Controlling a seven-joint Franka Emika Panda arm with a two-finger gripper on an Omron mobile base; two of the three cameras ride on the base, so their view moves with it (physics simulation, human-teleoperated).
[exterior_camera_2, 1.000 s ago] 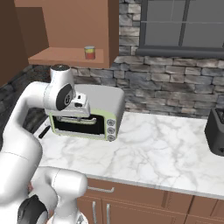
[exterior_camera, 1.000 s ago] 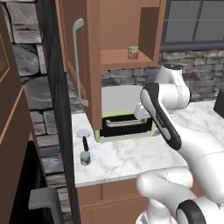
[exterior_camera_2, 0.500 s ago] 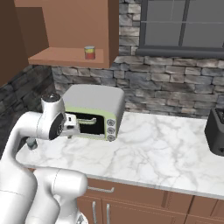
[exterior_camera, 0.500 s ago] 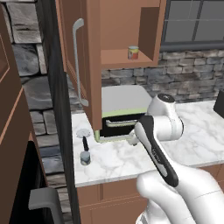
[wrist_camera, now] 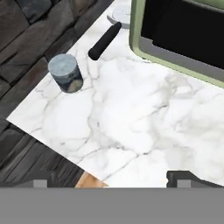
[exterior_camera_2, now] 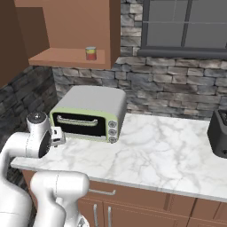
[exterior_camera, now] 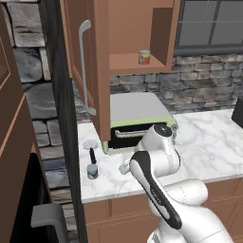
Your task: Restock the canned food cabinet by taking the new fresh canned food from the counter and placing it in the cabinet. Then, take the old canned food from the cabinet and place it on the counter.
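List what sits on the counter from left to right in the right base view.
Robot arm at the counter's left end → green toaster oven → dark appliance at the right edge.

Rough grey stone wall runs behind the worktop, a dark-framed window set above it. A green toaster oven stands near the left end. Brown base cupboards below, evenly lit.
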